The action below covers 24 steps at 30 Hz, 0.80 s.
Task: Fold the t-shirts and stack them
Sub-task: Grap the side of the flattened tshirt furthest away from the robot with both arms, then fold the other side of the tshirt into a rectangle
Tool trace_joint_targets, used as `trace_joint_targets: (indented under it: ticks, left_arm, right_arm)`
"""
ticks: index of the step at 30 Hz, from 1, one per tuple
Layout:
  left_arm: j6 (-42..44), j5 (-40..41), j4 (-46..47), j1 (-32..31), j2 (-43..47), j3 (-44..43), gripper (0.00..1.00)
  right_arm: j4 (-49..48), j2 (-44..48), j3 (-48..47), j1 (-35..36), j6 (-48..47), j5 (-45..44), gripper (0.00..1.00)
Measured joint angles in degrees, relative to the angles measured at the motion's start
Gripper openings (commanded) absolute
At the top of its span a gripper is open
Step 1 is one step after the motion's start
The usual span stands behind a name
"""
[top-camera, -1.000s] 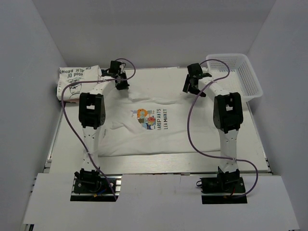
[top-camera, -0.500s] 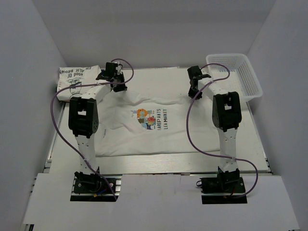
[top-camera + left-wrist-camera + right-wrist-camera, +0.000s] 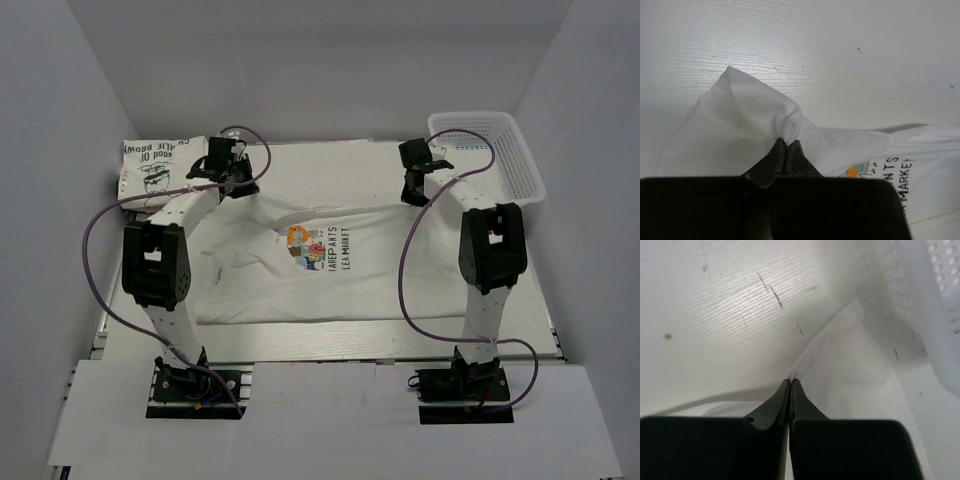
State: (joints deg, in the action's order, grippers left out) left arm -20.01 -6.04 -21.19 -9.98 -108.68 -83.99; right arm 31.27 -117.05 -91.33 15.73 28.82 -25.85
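A white t-shirt with a colourful cartoon print point(image 3: 320, 262) lies spread across the middle of the table, its far edge pulled up at both corners. My left gripper point(image 3: 235, 188) is shut on a bunched fold at the far left corner; in the left wrist view the fabric point(image 3: 740, 115) puckers out of the closed fingertips point(image 3: 796, 150). My right gripper point(image 3: 411, 196) is shut on the far right corner, where the shirt's edge point(image 3: 850, 375) runs into the closed tips point(image 3: 782, 395). A folded Charlie Brown t-shirt point(image 3: 155, 165) sits at the far left.
A white mesh basket point(image 3: 500, 160) stands at the far right corner, its wall point(image 3: 920, 290) close beside my right gripper. Purple cables loop off both arms. Grey walls enclose the table on three sides.
My right gripper has shut on the shirt's far right corner. Both arms have swung outward, the left one to the left, and the shirt's far edge is drawn taut and raised.
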Motion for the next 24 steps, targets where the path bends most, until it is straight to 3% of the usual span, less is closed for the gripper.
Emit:
trace_joint_targets:
  ticks: [12,24]
  left_arm:
    - [-4.55,0.11,-0.48,-0.02,22.77,17.27,0.0]
    - [-18.47,-1.4,-11.85,-0.76,55.78,43.98,0.0]
  right_arm:
    - [-4.98,11.82,12.66,0.79,-1.7,0.22,0.0]
    - [-9.75,20.02,23.1,1.84,-3.8,2.12,0.0]
